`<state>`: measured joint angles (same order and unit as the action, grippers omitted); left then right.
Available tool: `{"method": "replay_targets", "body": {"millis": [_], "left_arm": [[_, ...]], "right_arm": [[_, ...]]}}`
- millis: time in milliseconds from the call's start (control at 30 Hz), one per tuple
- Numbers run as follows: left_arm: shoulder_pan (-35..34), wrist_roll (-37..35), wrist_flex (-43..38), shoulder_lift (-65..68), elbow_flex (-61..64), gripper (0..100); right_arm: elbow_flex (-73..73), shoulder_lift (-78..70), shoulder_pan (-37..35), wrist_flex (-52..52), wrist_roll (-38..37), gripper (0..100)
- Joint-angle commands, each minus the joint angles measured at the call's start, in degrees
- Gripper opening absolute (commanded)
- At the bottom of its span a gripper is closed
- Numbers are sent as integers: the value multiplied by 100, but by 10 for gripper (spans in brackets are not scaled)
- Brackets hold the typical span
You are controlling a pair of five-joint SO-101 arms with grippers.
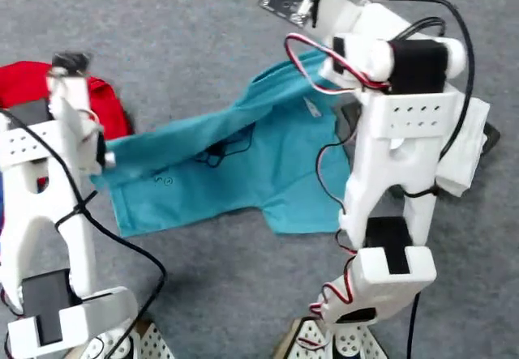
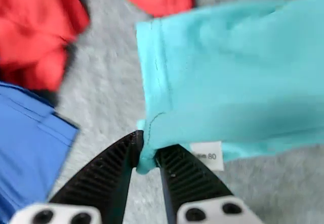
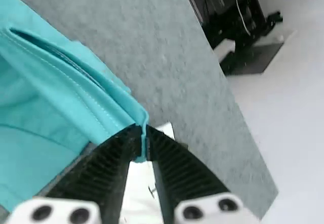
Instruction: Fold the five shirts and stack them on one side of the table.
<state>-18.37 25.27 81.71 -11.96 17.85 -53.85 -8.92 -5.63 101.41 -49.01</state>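
Teal shirt lies spread at frame centre on the grey table. Left gripper is clamped on its hem corner; right gripper is clamped on a folded edge. Red shirt lies upper left, just beside a blue shirt.
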Motion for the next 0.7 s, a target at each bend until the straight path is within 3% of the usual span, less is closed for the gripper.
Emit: {"method": "replay_targets", "body": {"millis": [0, 133, 300, 667], "left_arm": [[114, 97, -273, -127, 571, 18], [220, 97, -818, -725, 1521, 18], [360, 70, -1380, -1569, 2435, 18], [316, -70, -1600, -1666, 2699, 18]], "right_arm": [[-110, 75, 356, 88, -97, 4], [699, 470, 321, 88, -413, 4], [2923, 1332, -4, -18, -1046, 4], [7688, 3767, 532, -1908, -1565, 4]]}}
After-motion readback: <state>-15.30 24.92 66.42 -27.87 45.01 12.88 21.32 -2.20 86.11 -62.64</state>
